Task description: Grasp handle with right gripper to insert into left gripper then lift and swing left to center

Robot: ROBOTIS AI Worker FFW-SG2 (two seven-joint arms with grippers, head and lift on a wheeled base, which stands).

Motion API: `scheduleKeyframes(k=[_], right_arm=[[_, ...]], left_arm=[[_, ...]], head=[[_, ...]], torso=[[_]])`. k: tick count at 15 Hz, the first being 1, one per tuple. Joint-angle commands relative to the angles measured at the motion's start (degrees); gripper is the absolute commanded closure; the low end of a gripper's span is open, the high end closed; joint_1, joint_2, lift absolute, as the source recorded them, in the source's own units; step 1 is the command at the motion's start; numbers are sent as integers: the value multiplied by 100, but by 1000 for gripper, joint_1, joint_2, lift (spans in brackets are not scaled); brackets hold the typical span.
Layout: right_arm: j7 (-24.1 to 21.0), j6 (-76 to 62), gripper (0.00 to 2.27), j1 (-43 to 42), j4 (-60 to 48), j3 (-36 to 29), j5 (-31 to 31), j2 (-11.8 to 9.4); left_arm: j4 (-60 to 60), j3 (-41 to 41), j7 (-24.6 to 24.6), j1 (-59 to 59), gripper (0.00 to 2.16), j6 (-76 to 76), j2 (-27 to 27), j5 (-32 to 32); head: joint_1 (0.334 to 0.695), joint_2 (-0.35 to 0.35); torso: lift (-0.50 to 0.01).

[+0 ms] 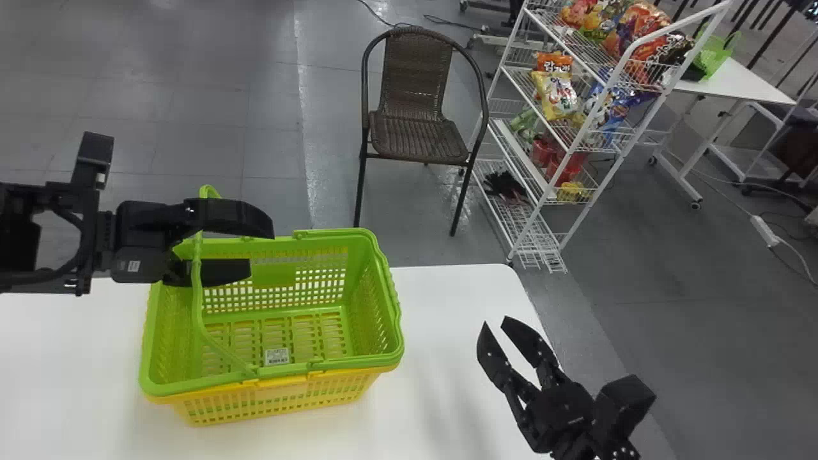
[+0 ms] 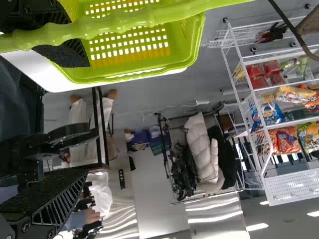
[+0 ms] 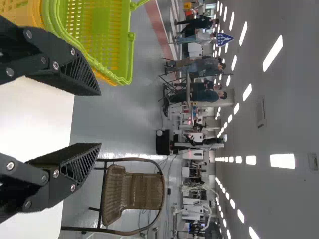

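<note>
Currently | handle [image 1: 197, 303] crosses one jaw of left gripper [image 1: 261, 250], jaws wide | right gripper [image 1: 495, 323] clear, jaws half open

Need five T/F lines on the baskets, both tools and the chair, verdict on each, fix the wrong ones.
1. The green basket is nested in the yellow basket. True.
2. The right tool is shut on the raised handle. False: its fingers are apart, and it is clear of the handle.
3. The left tool has its fingers apart. True.
4. The raised handle is by the right tool. False: it stands at the left tool.
5. The chair stands on the floor beyond the table. True.
</note>
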Motion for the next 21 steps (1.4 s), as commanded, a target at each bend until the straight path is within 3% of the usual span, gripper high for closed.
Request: scheduleKeyframes(k=[1,8,21], right_arm=[[-117,305,2256,-224,42,100,328,-74],[-442,639,2256,-1024,595,733,1084,-214],[-539,1237,2256,-1964,1343,1436,1761,-504]], left_arm=[[1,0,0,-15,33,0,0,-7],[18,-17,-44,3,33,0,0,37],[10,0,-106,108,33,0,18,64]], head=[[695,-288],[695,-252],[695,-204]], torso=[[0],[0],[0]])
